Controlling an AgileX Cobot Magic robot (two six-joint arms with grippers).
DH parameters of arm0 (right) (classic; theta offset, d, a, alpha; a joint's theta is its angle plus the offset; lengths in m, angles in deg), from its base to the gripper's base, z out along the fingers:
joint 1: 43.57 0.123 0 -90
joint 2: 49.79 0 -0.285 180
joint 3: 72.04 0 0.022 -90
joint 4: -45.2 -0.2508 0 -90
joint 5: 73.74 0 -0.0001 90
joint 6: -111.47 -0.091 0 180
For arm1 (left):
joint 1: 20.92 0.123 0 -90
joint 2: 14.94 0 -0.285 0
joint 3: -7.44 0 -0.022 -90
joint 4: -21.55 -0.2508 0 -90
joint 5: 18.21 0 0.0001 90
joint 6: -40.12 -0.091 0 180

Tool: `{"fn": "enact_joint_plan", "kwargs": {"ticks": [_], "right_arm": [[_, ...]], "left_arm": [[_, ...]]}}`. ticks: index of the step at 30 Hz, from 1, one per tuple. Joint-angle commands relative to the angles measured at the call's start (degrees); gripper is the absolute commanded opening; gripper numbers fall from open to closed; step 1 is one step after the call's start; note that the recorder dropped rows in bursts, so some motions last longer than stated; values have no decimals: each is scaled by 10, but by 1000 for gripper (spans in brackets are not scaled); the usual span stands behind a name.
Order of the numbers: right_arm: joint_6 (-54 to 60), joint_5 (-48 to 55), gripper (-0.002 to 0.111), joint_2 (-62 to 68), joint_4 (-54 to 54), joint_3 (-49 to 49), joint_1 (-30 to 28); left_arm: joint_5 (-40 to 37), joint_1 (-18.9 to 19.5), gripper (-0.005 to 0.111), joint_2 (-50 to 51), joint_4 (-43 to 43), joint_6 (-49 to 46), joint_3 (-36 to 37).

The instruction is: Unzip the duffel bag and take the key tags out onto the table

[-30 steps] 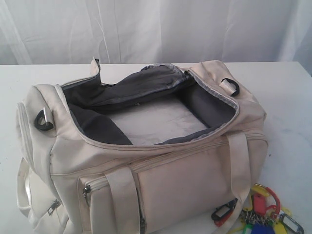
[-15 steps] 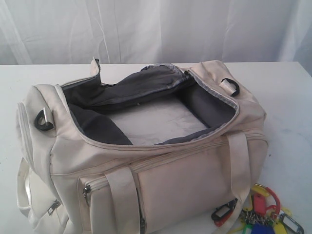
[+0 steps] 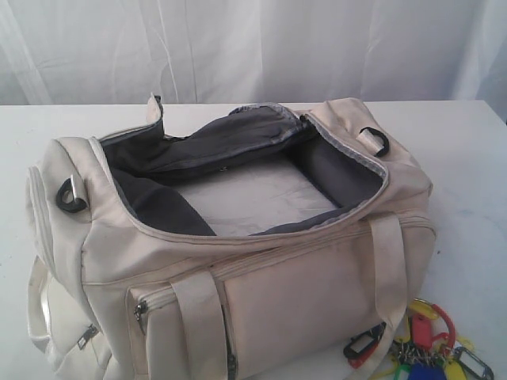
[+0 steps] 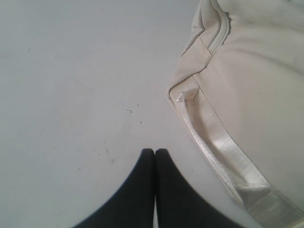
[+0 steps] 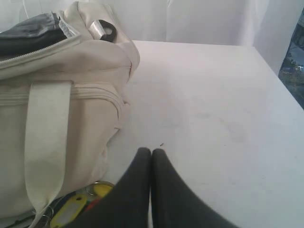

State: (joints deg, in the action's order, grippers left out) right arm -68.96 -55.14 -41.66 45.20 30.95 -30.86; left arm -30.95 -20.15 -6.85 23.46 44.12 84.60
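Both pairs of jaws are pressed together, holding nothing: left gripper (image 4: 154, 151) and right gripper (image 5: 151, 151). Key tags (image 3: 428, 352) sit on the table (image 3: 467, 174), lower right of the exterior view, right up against the unzipped duffel bag (image 3: 301, 285), so the right arm's nearer.

We take this for a lab-style recording setup, a wide plain white table (image 3: 467, 150), a white curtain (image 3: 253, 47) hung as backdrop behind the table's far edge

Duffel bag (image 3: 301, 293) on the table (image 3: 467, 158), left gripper (image 4: 154, 151) above the table near one end of the bag, right gripper (image 5: 151, 151) near the other end, key tags (image 5: 76, 206) just beside it, against the bag's base
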Motion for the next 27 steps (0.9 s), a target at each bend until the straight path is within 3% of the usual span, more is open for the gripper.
{"fn": "enact_joint_plan", "kwargs": {"ticks": [1, 27], "right_arm": [[4, -7, 0, -3, 0, -2, 3], [-9, -7, 0, -3, 0, -2, 34]], "left_arm": [[-1, 1, 1, -3, 6, 0, 1], [-1, 2, 1, -3, 6, 0, 1]]}}
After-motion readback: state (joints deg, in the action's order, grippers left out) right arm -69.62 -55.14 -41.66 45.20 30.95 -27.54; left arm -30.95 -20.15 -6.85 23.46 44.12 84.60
